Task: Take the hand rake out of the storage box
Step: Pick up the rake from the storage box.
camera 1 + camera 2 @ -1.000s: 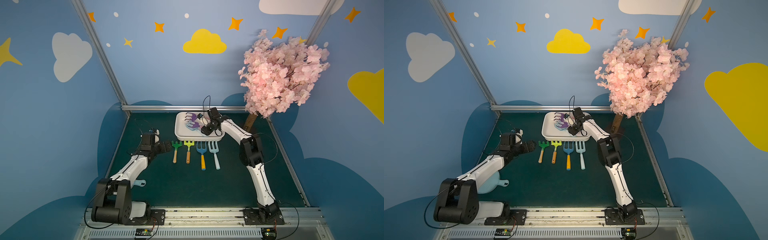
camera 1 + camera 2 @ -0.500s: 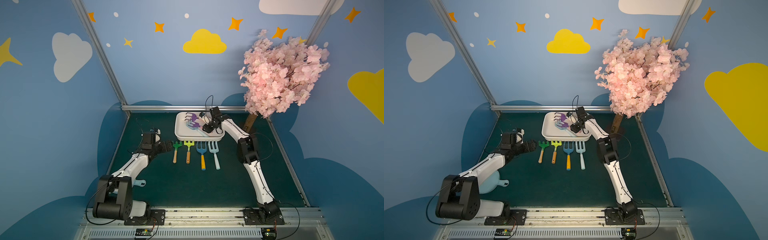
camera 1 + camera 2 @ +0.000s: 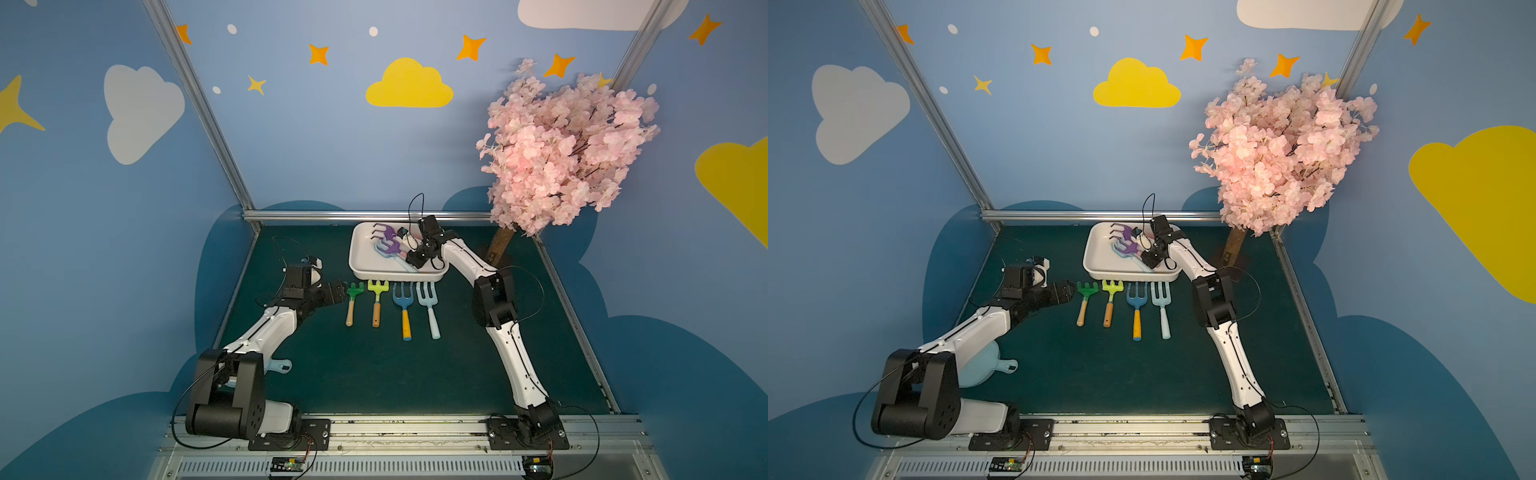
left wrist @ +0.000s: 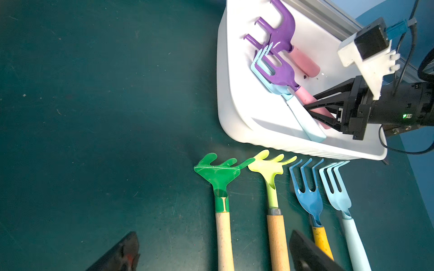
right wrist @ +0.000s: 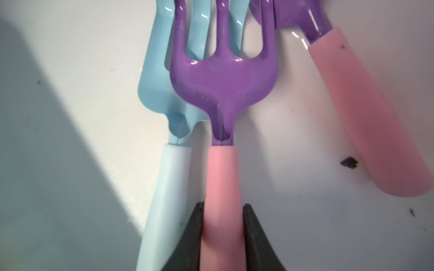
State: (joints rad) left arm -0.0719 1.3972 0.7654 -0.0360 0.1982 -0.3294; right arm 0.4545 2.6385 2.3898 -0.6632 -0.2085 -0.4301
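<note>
Blue walls painted with clouds and stars close round a dark green worktop (image 3: pixel 374 374), with one pink blossom tree (image 3: pixel 569 153) at its far right corner. One white storage box (image 3: pixel 395 275) sits by the middle of the far edge.

By my reckoning the job is past halfway. Four hand rakes lie out on the worktop in a row just in front of the box, heads toward it: a green rake (image 4: pixel 218 173) and a lime rake (image 4: pixel 267 166), both wooden-handled, a blue rake (image 4: pixel 307 199) with a yellow handle, and a pale blue rake (image 4: pixel 338 194).

Three are left inside the box. A purple rake (image 5: pixel 223 77) with a pink handle lies partly over a boxed pale blue rake (image 5: pixel 155 89), and a second purple rake (image 4: pixel 281 30) lies nearer the far wall. That makes seven rakes in all.

The right hand (image 5: pixel 223 206) is down in the box, narrowed against both sides of the purple rake's pink handle. The rake looks to be lying in the box, not lifted.

The left hand (image 3: pixel 338 289) hangs wide and empty just beside the green rake's head. One pale blue scoop (image 3: pixel 1007 366) lies under the left arm near the front left corner.
</note>
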